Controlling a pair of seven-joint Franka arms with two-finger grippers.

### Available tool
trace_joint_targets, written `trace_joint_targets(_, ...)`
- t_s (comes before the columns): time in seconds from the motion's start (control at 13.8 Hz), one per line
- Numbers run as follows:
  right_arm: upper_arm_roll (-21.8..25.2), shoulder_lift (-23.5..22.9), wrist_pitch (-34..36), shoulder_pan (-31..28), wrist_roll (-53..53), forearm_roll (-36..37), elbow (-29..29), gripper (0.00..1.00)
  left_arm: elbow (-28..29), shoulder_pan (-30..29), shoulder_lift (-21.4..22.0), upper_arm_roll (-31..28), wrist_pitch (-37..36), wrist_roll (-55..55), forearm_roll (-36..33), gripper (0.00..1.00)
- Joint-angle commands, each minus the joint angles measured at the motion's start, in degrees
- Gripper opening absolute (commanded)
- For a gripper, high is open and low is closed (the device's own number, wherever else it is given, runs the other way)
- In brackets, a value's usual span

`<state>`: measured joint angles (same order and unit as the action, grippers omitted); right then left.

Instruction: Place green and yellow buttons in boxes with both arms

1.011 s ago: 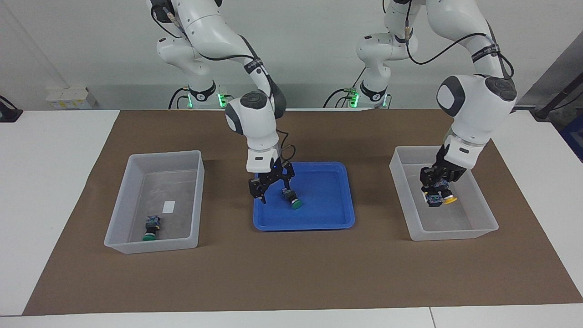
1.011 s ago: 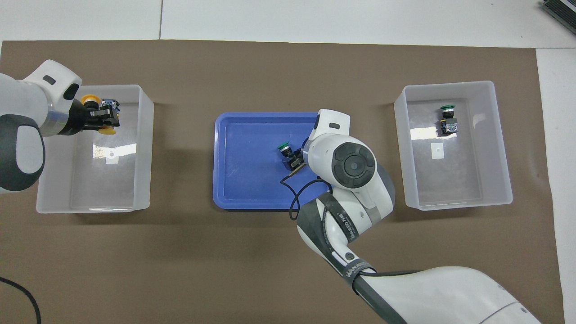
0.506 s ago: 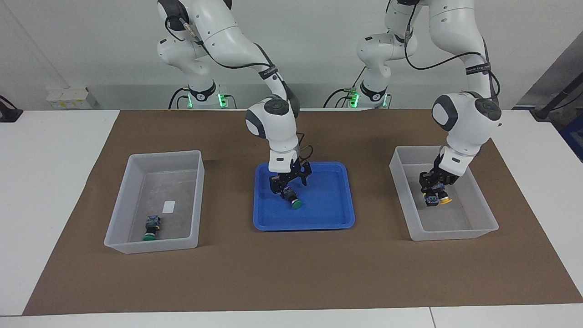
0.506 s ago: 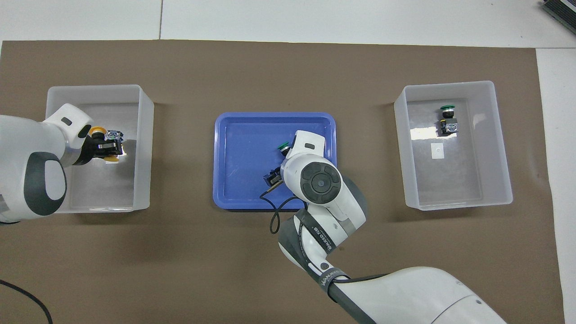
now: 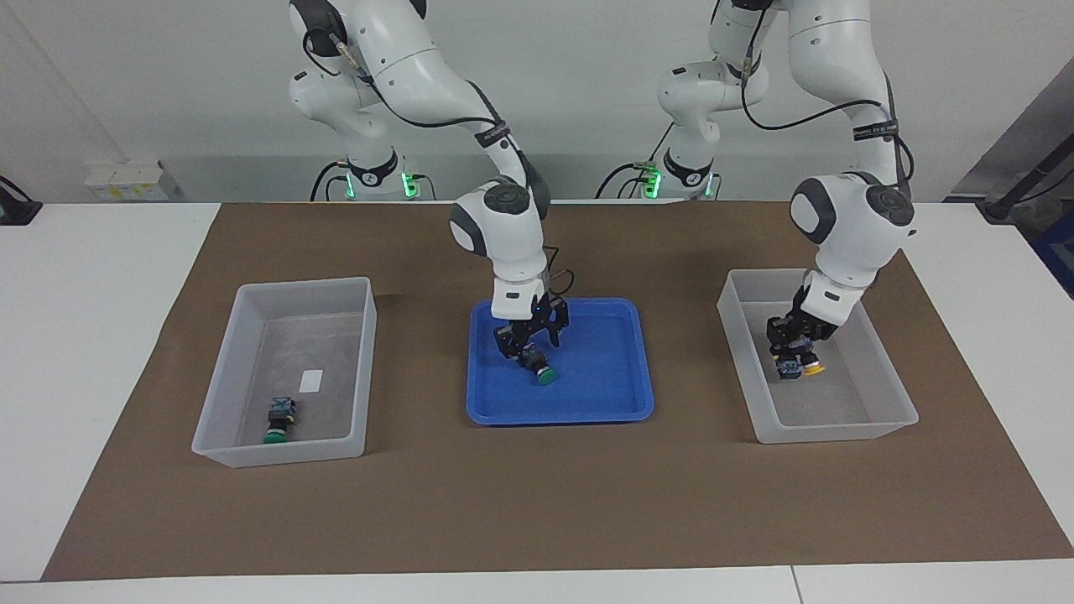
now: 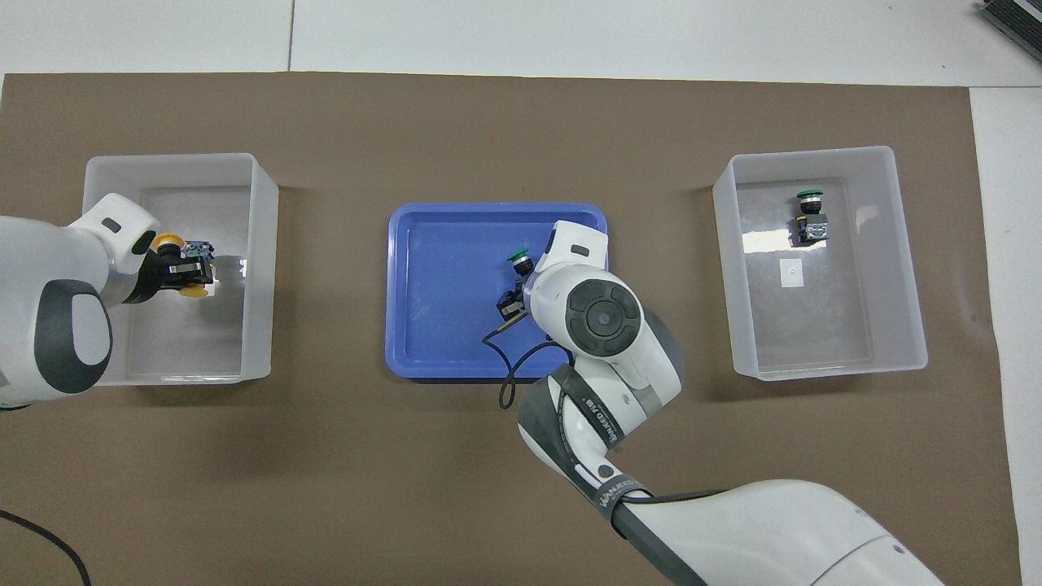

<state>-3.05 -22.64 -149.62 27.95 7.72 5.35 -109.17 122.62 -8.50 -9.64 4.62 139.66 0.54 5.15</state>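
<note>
The green button (image 5: 537, 367) lies on its side in the blue tray (image 5: 625, 403), cap pointing away from the robots, and the right gripper (image 5: 529, 346) has its fingertips closed on the button's dark body. The grip sits at the body's end rather than its middle, so the button may swing or slip out as it is raised; a drop onto the tray floor would likely send it rolling on its round cap. The low tray rim could also snag the cap if the arm travels sideways before it has lifted clear.

Toward the left arm's end of the table from the tray, the left gripper (image 5: 793, 351) is down inside a translucent box (image 5: 839, 429) and is clamped on a yellow button (image 5: 807, 364). A second yellow cap shows right beside the gripper in the overhead view (image 6: 168, 241), so this box seems to hold both yellow ones. Whether the held button rests on the box floor cannot be told. Released from any height, it might bounce against its neighbour or the wall; opening fingers could also nudge the neighbour.

Toward the right arm's end from the tray, the other box (image 5: 220, 449) holds one green button (image 5: 278, 419) lying on its floor. The carried green one should land apart from it.
</note>
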Motion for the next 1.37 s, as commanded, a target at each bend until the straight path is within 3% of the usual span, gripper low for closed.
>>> trace_joint_targets(0.0, -0.5, 7.5, 6.2, -5.5, 1.8, 0.1, -1.1, 0.0, 1.0, -1.7, 1.0, 0.4, 1.1, 1.4, -0.3, 0.08)
trace_joint_targets(0.07, -0.6, 9.4, 7.7, -8.3, 1.8, 0.1, -1.1, 0.0, 1.0, -1.7, 1.0, 0.4, 1.1, 1.7, -0.3, 0.22)
trace_joint_targets(0.14, -0.6, 11.0, 9.5, -10.5, 1.7, 0.1, -1.1, 0.0, 1.0, -1.8, 1.0, 0.4, 1.1, 1.7, -0.3, 0.42)
trace_joint_targets(0.22, -0.6, 12.3, 11.1, -12.8, 1.6, 0.1, -1.1, 0.0, 1.0, -1.8, 1.0, 0.3, 1.1, 1.7, -0.4, 0.69)
trace_joint_targets(0.36, -0.6, 14.5, 13.6, -17.1, 1.2, 0.1, -1.0, 0.0, 0.6, -1.8, 0.9, 0.3, 0.4, 1.7, -0.8, 0.98)
trace_joint_targets(0.65, -0.6, 14.9, 16.3, -25.3, -4.6, -0.2, -1.6, 0.0, -2.9, -1.3, 0.4, 0.3, -3.8, 1.7, -4.8, 1.0)
trace_joint_targets(0.87, -0.7, 12.4, 14.9, -29.7, -11.0, -0.9, -1.8, 0.0, -8.3, -0.8, 0.4, 0.3, -11.0, 1.7, -7.2, 1.0)
trace_joint_targets(1.3, -0.6, 5.4, 6.0, -31.8, -12.7, -3.2, -1.9, 0.0, -21.0, 1.8, 0.7, 0.6, -29.6, 1.6, -8.3, 1.0)
